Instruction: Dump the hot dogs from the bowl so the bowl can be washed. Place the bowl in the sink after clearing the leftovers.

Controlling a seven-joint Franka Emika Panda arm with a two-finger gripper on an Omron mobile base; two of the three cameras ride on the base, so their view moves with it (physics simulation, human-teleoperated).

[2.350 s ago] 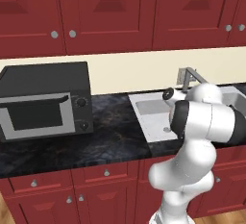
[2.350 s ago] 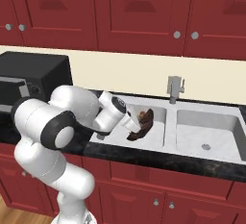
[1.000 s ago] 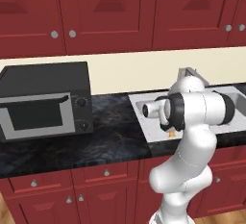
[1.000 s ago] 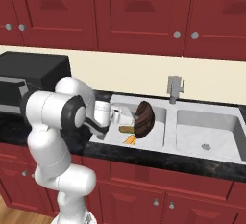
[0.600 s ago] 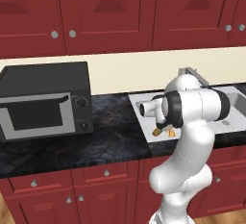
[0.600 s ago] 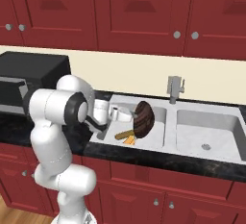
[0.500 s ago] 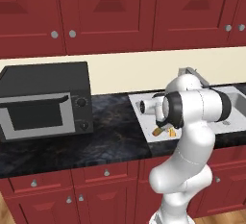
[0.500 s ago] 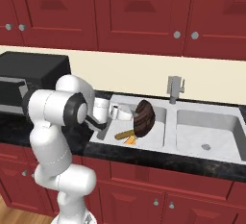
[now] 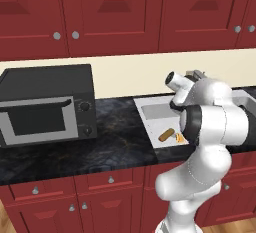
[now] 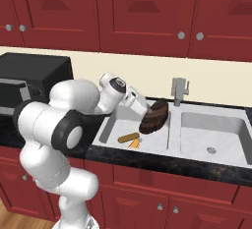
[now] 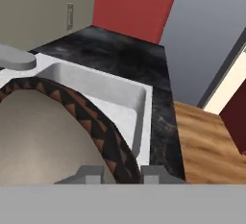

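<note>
Right base view: the bowl [image 10: 154, 116] hangs tipped on its edge over the left basin of the sink [image 10: 197, 142], its dark brown outside turned toward the camera, and my claw [image 10: 146, 109] is clenched on its rim from the left. Below it, on the floor of that same basin, the hot dogs [image 10: 129, 138] lie loose: a tan bun-like piece with an orange bit just beside it at the front. The bowl does not touch them; it sits above and a little to their right.

In my hand view the bowl [image 11: 53, 127] is close up, cream inside and with a dark band of reddish triangles along the rim, and that rim runs down between my fingertips [image 11: 90, 173], so I am grasping it there. Past the rim I see the light grey sink wall [image 11: 120, 95] and the black counter [image 11: 125, 59] beyond.

From the left base view the hot dogs [image 9: 167, 135] show on the pale basin floor, the sink [image 9: 155, 117] partly behind my own arm. The microwave [image 9: 47, 104] stands well apart on the black counter [image 9: 110, 137], with red cabinets [image 9: 105, 12] above
</note>
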